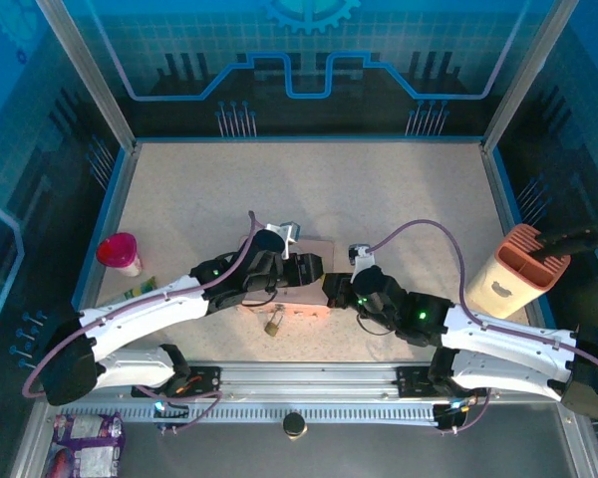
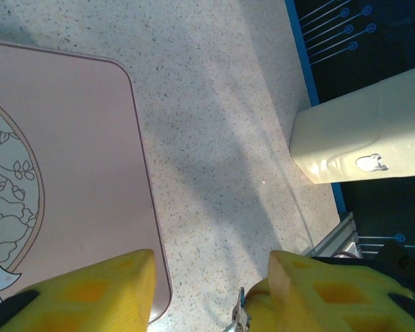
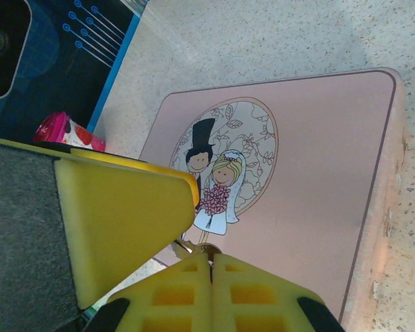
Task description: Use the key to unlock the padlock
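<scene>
The right jaws are pressed fully together, their yellow foam pads meeting flat. A small glint of brassy metal shows just at their tip, but I cannot tell whether it is the thin dark key pinched between them. The left jaws stand apart, with bare speckled surface showing in the gap and a small silvery scrap just beside one pad. Both sets hover at the pink tin box with the bride-and-groom picture on its lid. The tiny brass-gold padlock lies at the box's near edge, apart from both jaws. This looks like the setting-up step, with nothing yet in the lock. The next move probably calls for the left jaws to close on whatever the right jaws hold. The right jaws would then need a fine, square approach. A pink cup and a cream holder stand well off to either side.
</scene>
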Robot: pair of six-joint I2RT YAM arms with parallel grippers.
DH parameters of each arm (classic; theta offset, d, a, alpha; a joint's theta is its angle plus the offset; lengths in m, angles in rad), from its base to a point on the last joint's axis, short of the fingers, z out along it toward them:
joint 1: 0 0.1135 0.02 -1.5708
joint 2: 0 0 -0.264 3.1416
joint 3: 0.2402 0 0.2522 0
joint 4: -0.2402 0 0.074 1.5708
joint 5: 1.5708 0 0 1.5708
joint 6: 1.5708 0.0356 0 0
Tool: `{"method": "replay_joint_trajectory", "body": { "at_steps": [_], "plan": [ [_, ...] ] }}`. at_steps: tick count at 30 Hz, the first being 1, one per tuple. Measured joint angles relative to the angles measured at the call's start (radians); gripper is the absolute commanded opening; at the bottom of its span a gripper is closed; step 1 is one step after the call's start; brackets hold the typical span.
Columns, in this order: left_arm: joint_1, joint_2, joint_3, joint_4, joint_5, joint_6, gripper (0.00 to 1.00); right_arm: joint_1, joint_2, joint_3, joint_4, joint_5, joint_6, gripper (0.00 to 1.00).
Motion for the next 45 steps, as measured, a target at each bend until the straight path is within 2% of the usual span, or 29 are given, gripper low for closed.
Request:
{"method": "replay_joint_trajectory", "body": {
  "at_steps": [8, 16, 20, 25, 28, 33, 45],
  "plan": [
    [0.0, 0.0, 0.0, 0.006, 0.0, -0.011, 0.24, 0.0, 0.012, 0.0, 0.012, 0.0, 0.0, 0.0],
    [0.0, 0.0, 0.0, 0.023, 0.0, -0.024, 0.0, 0.0, 0.018, 0.0, 0.018, 0.0, 0.0, 0.0],
    [0.0, 0.0, 0.0, 0.029, 0.0, -0.026, 0.0, 0.0, 0.018, 0.0, 0.019, 0.001, 0.0, 0.0],
    [0.0, -0.02, -0.027, 0.077, -0.001, -0.027, 0.0, -0.008, 0.006, 0.0, 0.028, -0.009, 0.005, 0.18],
    [0.007, -0.056, -0.066, 0.14, -0.001, -0.027, 0.0, -0.056, -0.039, -0.029, 0.092, -0.061, 0.029, 0.32],
    [0.051, -0.103, -0.106, 0.271, 0.001, -0.027, 0.0, -0.149, -0.086, -0.114, 0.253, -0.17, 0.058, 0.43],
    [0.09, -0.123, -0.108, 0.45, 0.084, -0.044, 0.0, -0.212, -0.08, -0.216, 0.637, -0.349, 0.072, 0.51]
  ]
}}
